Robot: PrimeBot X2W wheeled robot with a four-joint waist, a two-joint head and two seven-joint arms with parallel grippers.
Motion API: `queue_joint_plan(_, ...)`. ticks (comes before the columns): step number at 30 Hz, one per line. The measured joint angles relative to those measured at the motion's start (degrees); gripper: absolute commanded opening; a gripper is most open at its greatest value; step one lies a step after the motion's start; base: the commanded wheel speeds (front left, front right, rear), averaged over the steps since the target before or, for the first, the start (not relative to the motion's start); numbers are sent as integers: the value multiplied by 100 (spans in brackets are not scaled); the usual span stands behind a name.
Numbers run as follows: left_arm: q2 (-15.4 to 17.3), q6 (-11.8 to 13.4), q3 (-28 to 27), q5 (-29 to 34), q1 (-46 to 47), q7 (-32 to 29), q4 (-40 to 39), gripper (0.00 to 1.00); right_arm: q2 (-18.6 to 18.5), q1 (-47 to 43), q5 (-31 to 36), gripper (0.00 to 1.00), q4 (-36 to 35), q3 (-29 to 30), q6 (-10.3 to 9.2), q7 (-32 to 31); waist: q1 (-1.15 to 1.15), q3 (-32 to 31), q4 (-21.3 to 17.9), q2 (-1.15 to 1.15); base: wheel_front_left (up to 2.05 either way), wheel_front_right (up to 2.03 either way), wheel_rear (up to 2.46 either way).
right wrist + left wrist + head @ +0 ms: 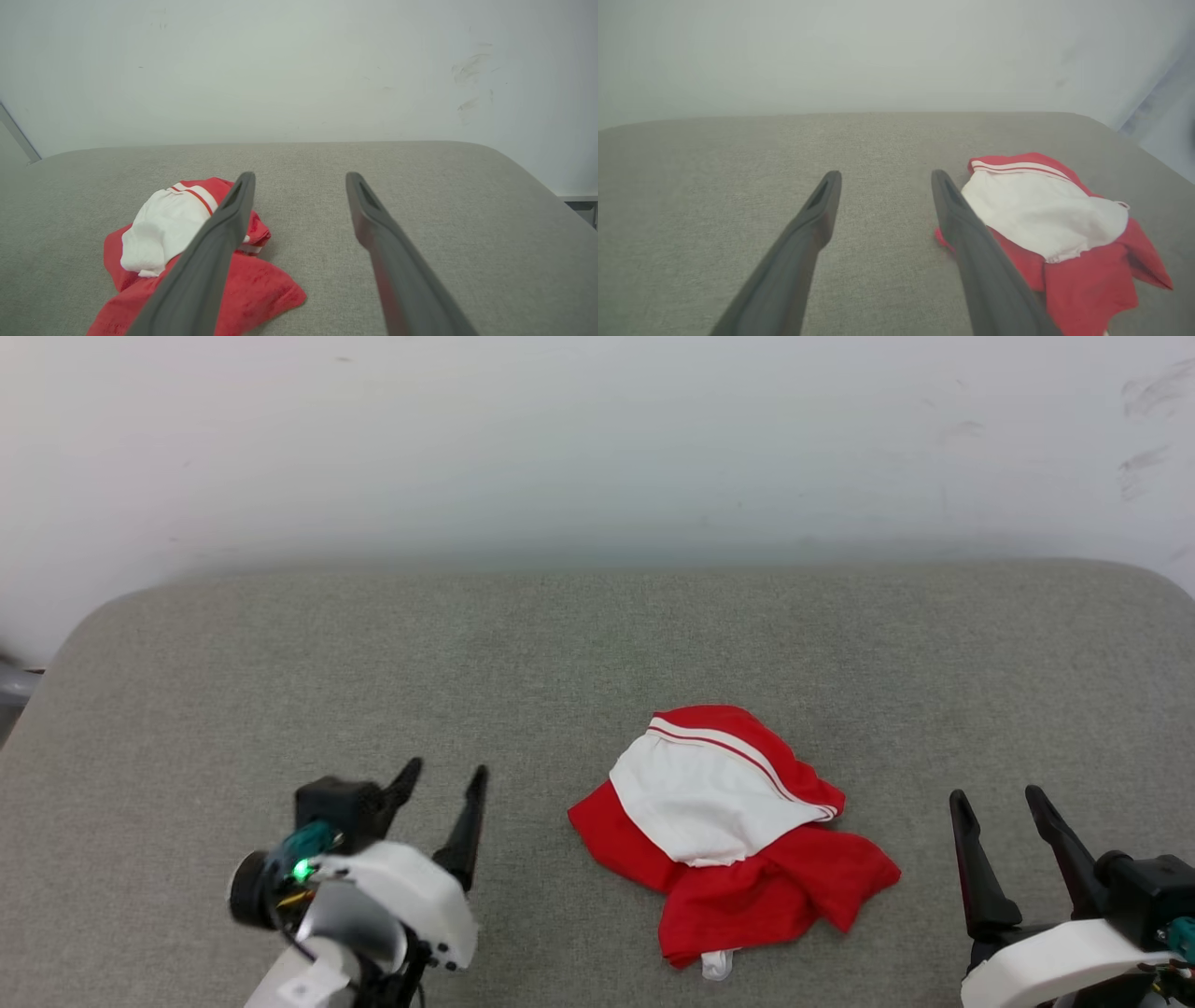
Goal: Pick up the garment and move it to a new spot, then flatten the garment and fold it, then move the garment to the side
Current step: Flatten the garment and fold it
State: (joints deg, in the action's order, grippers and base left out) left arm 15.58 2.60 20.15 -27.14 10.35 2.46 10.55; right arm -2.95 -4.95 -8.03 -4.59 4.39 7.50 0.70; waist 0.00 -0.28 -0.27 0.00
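Note:
The garment point(738, 831) lies crumpled in a heap on the grey cushion, red body with a white sleeve and red-white striped trim on top; no letters or number show. My left gripper point(446, 780) stands open to the left of it, nothing between its fingers. My right gripper point(999, 803) stands open to the right of it, also holding nothing. In the left wrist view the garment point(1045, 219) sits just right of the gripper point(886, 176). The right wrist view has the garment point(163, 228) partly behind the left finger of the gripper point(300, 177).
The grey cushioned surface point(597, 644) has rounded corners and a far edge against a pale wall point(597, 439). Bare cushion stretches left of the garment and behind it. A dark gap shows past the right edge point(581, 205).

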Motion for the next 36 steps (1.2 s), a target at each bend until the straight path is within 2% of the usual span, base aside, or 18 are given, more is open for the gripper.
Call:
queue_joint_plan(8,-166,-576,689,-307,983,-1716,-34,100,0,141,19,100,-16,-33,0,-14,0,274,-110,0,0,0,0)
queue_joint_plan(16,-414,-867,1326,-612,1886,-3138,444,100,2,373,-2,100,-1,-123,0,35,0,649,-389,0,0,0,0)
queue_joint_plan(21,-465,-921,1638,-612,2319,-3611,907,100,1,509,-38,100,104,-135,0,124,1,904,-586,0,0,0,0)
queue_joint_plan(28,-558,-977,2068,-590,2666,-3834,1583,100,1,648,-60,100,253,-170,0,232,1,1171,-772,0,0,0,0)
queue_joint_plan(29,-581,-984,2095,-632,2700,-3806,1647,51,1,656,-62,100,264,-170,0,236,1,1194,-786,0,0,0,0)
queue_joint_plan(31,-591,-992,2184,-632,2783,-3702,1738,0,1,696,-67,100,277,-164,0,256,1,1226,-794,0,0,0,0)
queue_joint_plan(36,-593,-1000,2316,-636,2971,-3387,1859,0,1,726,-67,100,319,-111,0,281,1,1222,-716,0,0,0,0)
